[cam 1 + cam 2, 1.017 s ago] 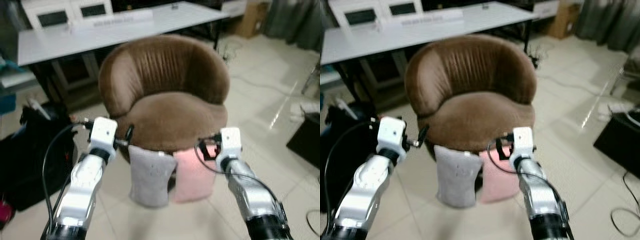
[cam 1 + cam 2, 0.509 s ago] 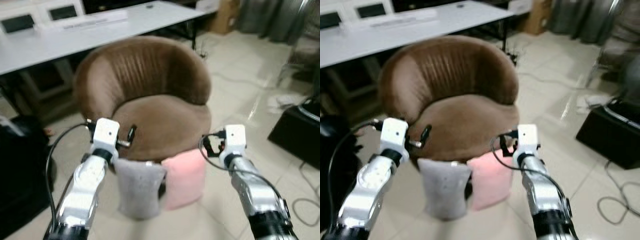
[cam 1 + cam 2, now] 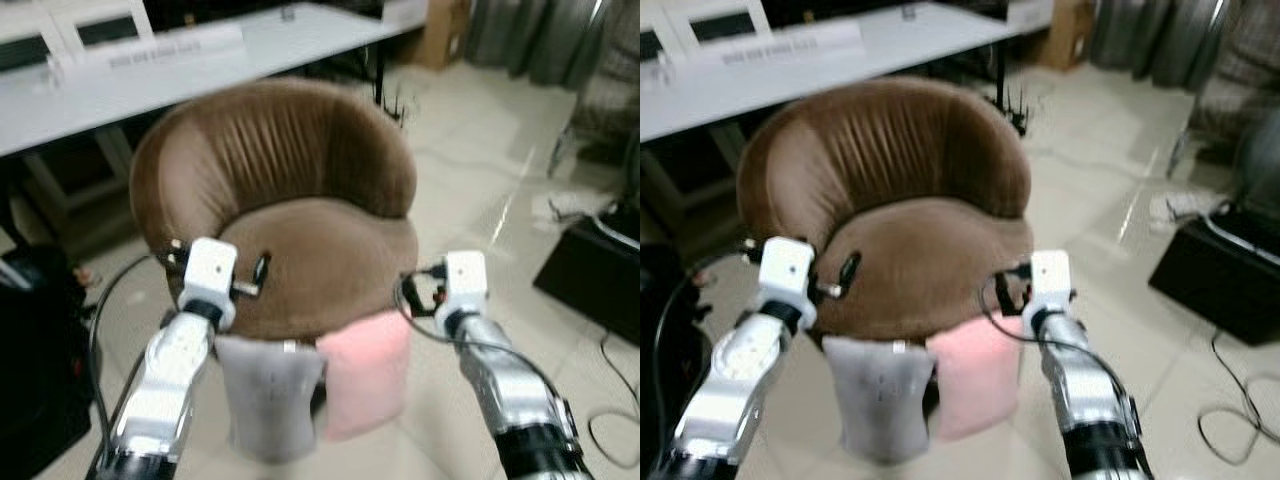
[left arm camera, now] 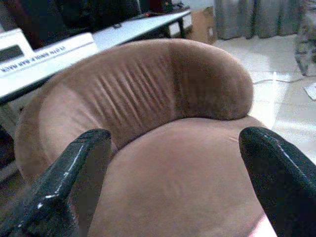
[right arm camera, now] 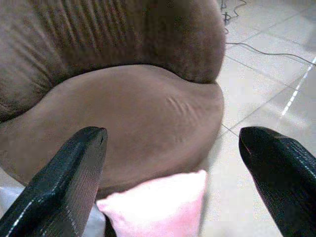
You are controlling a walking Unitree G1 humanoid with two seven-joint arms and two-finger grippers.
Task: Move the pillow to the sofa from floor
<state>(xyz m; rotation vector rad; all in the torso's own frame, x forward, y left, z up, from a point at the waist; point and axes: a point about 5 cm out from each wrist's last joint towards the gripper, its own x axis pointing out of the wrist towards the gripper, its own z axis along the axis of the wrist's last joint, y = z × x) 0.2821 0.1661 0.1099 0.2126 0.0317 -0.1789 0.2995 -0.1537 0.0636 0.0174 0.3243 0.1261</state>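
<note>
The right gripper (image 5: pixel 170 182) is held out in front of the robot with its two black fingers spread wide and nothing between them; in its wrist view the top corner of the pink pillow (image 5: pixel 158 207) sits low between the fingers, with the brown sofa (image 5: pixel 123 113) rising just behind it; so the pillow lies ahead of and below this gripper, close under it. The left gripper (image 4: pixel 173 182) is likewise spread wide and empty, raised at about the same height on the robot's left and pointed at the sofa seat; the grey pillow (image 3: pixel 270 395) stands below and just to the inner side of it. Both pillows stand upright on the tiled floor (image 3: pixel 470 200), leaning against the front of the sofa and touching or nearly touching each other, grey on the robot's left, pink on its right; each has its long axis roughly vertical, top edge in plain view against the seat's front. The right arm looks nearer the pink one and the left arm nearer the grey, so either could drop straight down onto its own pillow's upper edge; the fingers would need to lower and close across the pillow's thickness. The sofa is a rounded tub chair, and its seat has nothing on it; behind it a long white table (image 3: pixel 200 70) carries some white boxes; a black bag (image 3: pixel 40 380) sits on the floor at the robot's left.
</note>
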